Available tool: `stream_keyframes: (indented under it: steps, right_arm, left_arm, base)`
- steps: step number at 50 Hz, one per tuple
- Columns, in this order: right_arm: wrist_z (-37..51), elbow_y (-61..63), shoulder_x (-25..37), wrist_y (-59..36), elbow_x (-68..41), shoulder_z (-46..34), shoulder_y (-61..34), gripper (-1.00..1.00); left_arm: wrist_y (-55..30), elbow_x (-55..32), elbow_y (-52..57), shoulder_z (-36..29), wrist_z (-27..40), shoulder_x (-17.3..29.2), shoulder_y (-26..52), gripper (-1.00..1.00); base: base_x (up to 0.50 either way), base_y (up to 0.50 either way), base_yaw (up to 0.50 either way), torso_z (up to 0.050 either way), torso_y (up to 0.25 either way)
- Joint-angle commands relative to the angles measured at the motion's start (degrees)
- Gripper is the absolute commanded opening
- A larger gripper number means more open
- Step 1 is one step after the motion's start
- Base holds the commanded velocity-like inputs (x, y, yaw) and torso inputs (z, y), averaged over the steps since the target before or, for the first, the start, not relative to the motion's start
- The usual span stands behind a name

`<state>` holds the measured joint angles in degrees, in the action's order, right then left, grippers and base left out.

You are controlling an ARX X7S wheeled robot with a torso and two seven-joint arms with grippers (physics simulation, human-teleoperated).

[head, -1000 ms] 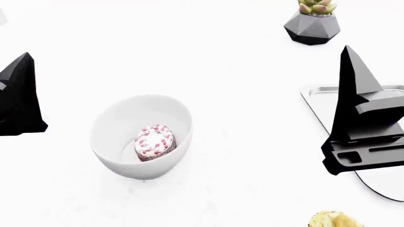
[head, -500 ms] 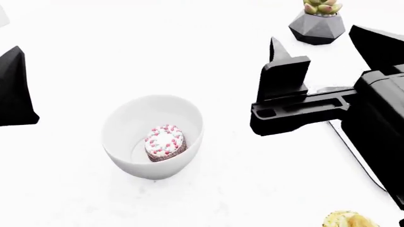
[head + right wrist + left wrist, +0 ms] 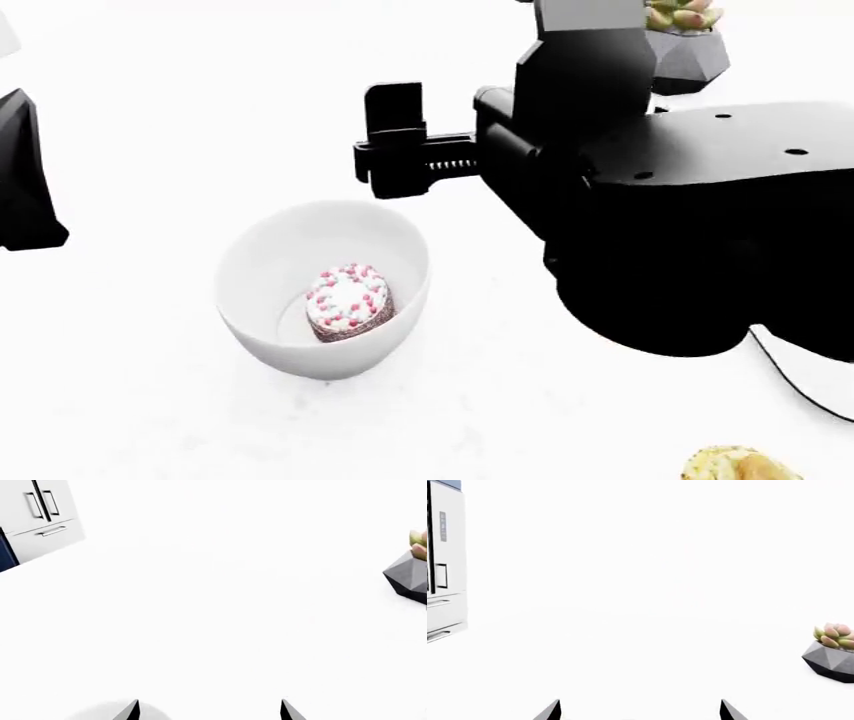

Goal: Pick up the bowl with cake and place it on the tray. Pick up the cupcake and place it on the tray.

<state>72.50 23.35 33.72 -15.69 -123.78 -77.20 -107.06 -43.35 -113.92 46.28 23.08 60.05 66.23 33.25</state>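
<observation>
We are bringing the right gripper (image 3: 208, 711), fingers spread and empty, over the far side of the bowl (image 3: 324, 288); cake (image 3: 348, 301) is sitting inside. Risk: fingers clipping the rim and tipping it. Left gripper (image 3: 640, 712) is idling released, well aside.

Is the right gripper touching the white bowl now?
Apart. The head view shows white table between the right gripper and the bowl rim.
</observation>
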Motion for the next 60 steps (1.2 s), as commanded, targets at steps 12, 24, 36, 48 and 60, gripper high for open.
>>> stream_keyframes:
  steps: [12,24,36,48,60]
  right_arm:
    - [-2.6,-5.8,-4.8,1.5,-13.3,1.6,2.0,1.00]
    - [-1.1,-3.3,-3.2,4.4,-15.3,1.4,5.9,1.00]
    - [-0.7,-3.0,-3.1,1.6,-15.5,-1.7,7.6,1.00]
    - [-1.2,-3.0,-2.4,1.3,-14.3,-3.1,9.4,1.00]
    - [-3.1,-5.2,-2.8,1.6,-13.2,-3.5,10.8,1.00]
  left_arm:
    - [-0.2,0.7,-0.4,-0.6,-0.2,-0.4,0.0,1.00]
    - [-0.3,0.6,-0.1,-0.3,-0.2,-0.4,-0.1,1.00]
    - [-0.2,0.4,0.0,-0.3,-0.1,-0.3,0.1,1.00]
    - [-0.2,0.2,0.6,-0.5,0.1,-0.4,0.1,1.00]
    - [-0.2,-0.4,0.7,0.2,0.1,-0.2,-0.1,1.00]
  base:
    - [0.00,0.00,0.00,0.000,0.001]
    - [0.00,0.00,0.00,0.000,0.000]
    - [0.00,0.00,0.00,0.000,0.000]
    - [0.00,0.00,0.00,0.000,0.000]
    - [0.00,0.00,0.00,0.000,0.000]
